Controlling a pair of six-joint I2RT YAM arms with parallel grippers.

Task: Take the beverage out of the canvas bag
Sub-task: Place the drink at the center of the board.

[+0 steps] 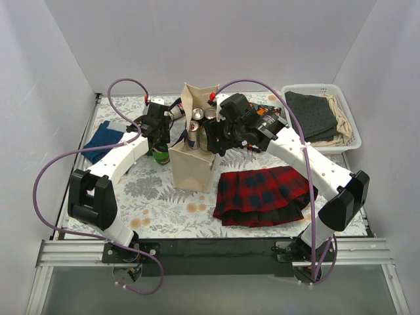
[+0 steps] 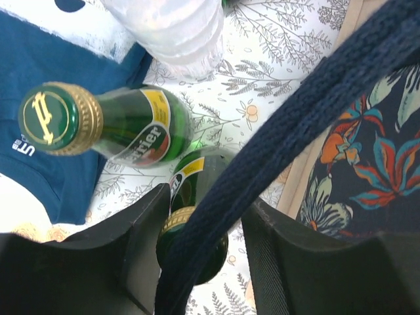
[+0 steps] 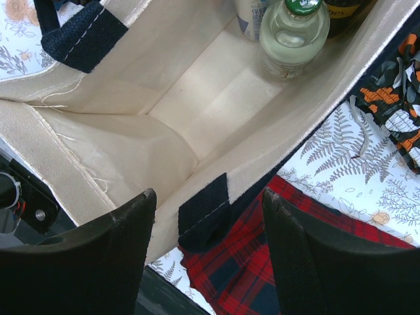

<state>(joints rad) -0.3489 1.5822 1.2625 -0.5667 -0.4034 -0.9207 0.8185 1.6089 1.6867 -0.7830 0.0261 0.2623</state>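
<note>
At the left of the top view a blue cloth [image 1: 105, 141] lies on the flower-print tablecloth [image 1: 164, 197]. A green bottle [image 2: 108, 121] stands just beside the bag, outside it, with another below the claw. The left gripper [image 2: 209, 197] is released, its jaws spread either side of the navy handle [image 2: 298, 128] that runs between them. I judge this is to let go of the green bottle below it.

The canvas bag [image 1: 191, 167] stands upright at the centre. The drinks [image 3: 294, 29], cans and bottles, are clustered inside it toward the top of the frame. The right gripper [image 3: 209, 193] hangs over the bag's rim, jaws wide and holding nothing, likely lining up to reach in.

Further right lie a red plaid cloth [image 1: 262, 195] and a white basket [image 1: 308, 87] of clothes. Plain pale walls [image 1: 197, 39] enclose the table.
</note>
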